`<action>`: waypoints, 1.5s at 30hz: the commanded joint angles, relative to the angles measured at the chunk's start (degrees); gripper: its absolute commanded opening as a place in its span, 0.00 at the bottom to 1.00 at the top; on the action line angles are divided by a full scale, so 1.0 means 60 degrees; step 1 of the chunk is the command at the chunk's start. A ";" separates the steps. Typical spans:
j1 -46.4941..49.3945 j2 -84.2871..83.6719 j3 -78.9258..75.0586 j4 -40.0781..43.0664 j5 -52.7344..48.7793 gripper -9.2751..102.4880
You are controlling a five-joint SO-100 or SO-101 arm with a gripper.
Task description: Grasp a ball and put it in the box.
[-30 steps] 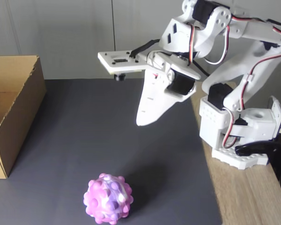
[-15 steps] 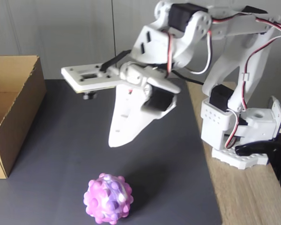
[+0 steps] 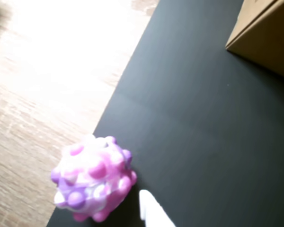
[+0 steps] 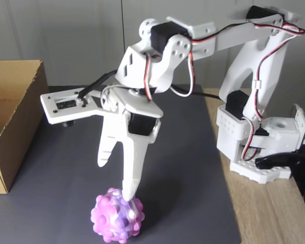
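So this is the reach-in step: the gripper [image 4: 116, 179] hangs spread open over the ball [image 4: 117, 215], nothing pinched yet. In the fixed view the ball sits on the dark mat [image 4: 183, 168] at about 6 o'clock from the gripper, one fingertip at its top, the other off toward 10 o'clock. I'd guess the next move needs a drop to straddle the ball, then a squeeze. The box [image 4: 12, 122] waits at 9 o'clock.
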 commanded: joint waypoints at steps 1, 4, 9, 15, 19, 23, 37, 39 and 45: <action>0.0088 -0.0132 -0.0249 -0.0293 0.0103 0.49; 0.0000 -0.0469 -0.0220 -0.0513 0.0205 0.51; -0.0029 -0.1069 -0.0146 -0.0938 0.0220 0.53; 0.0015 -0.1699 0.0044 -0.1406 0.0234 0.55; 0.0088 -0.2021 0.0293 -0.1743 0.0264 0.56; 0.0176 -0.2241 0.0571 -0.2065 0.0366 0.57; 0.0234 -0.2886 0.0967 -0.2461 0.0762 0.52; 0.0264 -0.2900 0.1011 -0.2461 0.0952 0.48; 0.0352 -0.2915 0.1040 -0.2520 0.1055 0.40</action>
